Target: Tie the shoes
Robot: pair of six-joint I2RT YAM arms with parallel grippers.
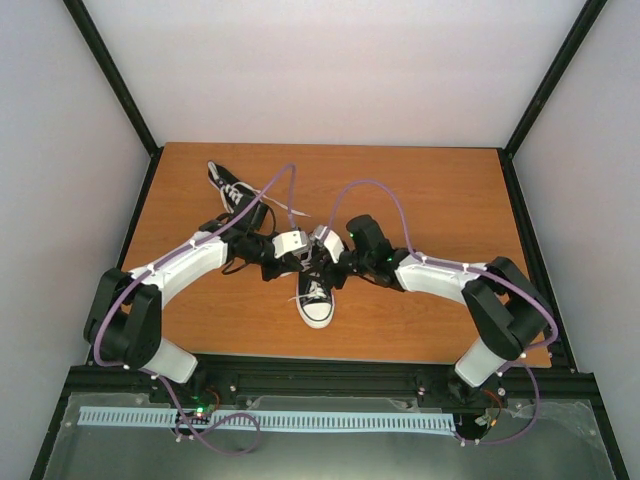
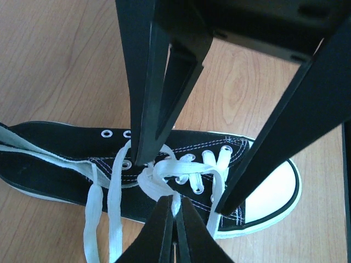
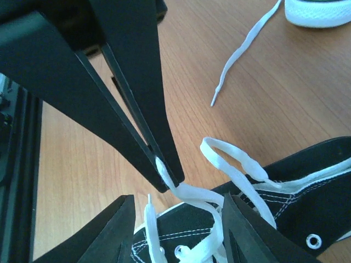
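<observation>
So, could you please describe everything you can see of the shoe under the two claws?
The shoe is a small black canvas low-top with a white toe cap, white sole, white stitching and metal eyelets. It stands on its sole on the wooden table, toe toward the arm bases. Its white laces are threaded but not bowed, and loose ends trail onto the wood. The left claw is shut on one strand; the right claw hangs open astride the lacing.
</observation>
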